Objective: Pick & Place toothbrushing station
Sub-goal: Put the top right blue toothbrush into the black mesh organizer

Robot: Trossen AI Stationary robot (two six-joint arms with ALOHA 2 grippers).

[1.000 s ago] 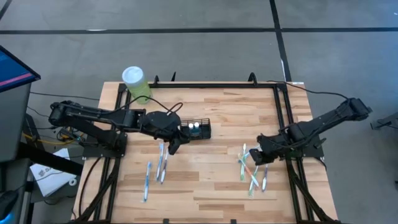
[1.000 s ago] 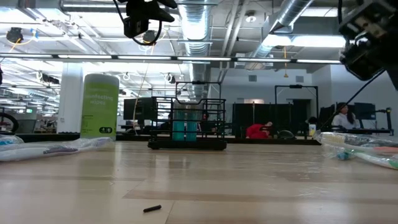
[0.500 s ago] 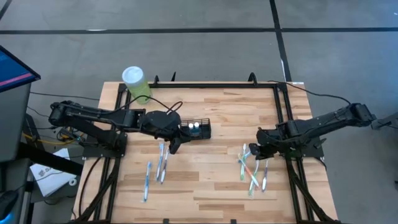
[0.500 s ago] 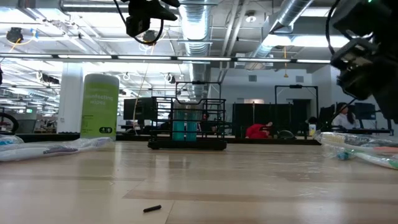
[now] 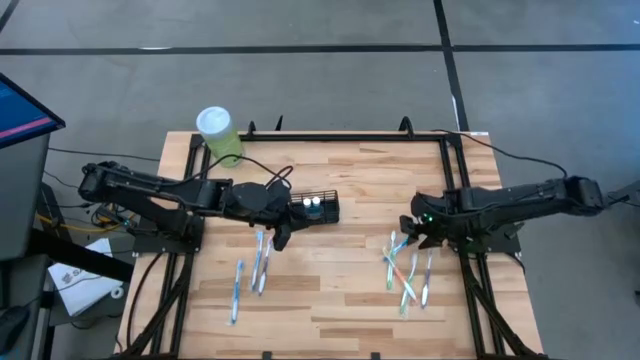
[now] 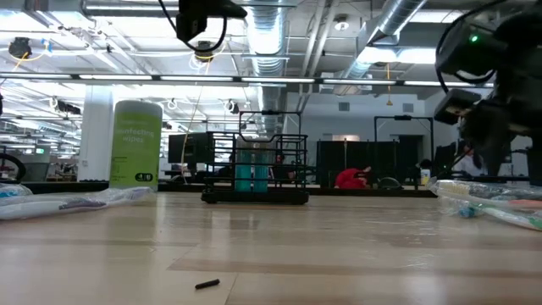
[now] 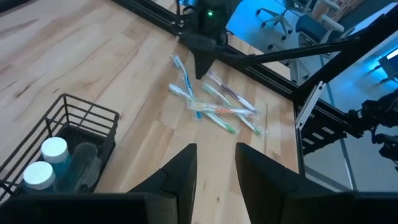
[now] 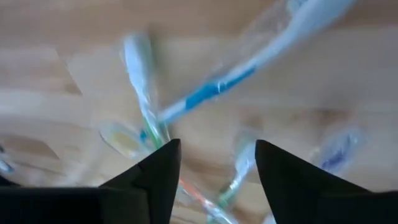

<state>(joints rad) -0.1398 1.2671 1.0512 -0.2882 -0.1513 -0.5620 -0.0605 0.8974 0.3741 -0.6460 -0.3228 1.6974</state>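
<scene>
The toothbrushing station, a small black wire caddy [image 5: 318, 207] with two white-capped tubes inside, stands on the wooden table near its middle; it also shows in the low view [image 6: 255, 169] and the left wrist view [image 7: 59, 152]. My left gripper [image 5: 282, 238] hovers high beside the caddy's near left corner, open, with nothing between its fingers [image 7: 214, 171]. My right gripper [image 5: 412, 228] hangs low at the right, over the far end of a pile of wrapped toothbrushes [image 5: 405, 268]. It is open and points steeply down at them [image 8: 214, 168].
A green canister with a white lid [image 5: 219, 134] stands at the far left corner. A second group of wrapped toothbrushes [image 5: 252, 268] lies near the table's left front. A small dark bit [image 6: 207, 285] lies on the boards near the low camera. Black frame rails [image 5: 455, 170] run along the table's sides.
My right gripper has swung toward the table's far edge and sunk lower, over the far end of the toothbrush pile. The caddy and both toothbrush groups lie as before.
</scene>
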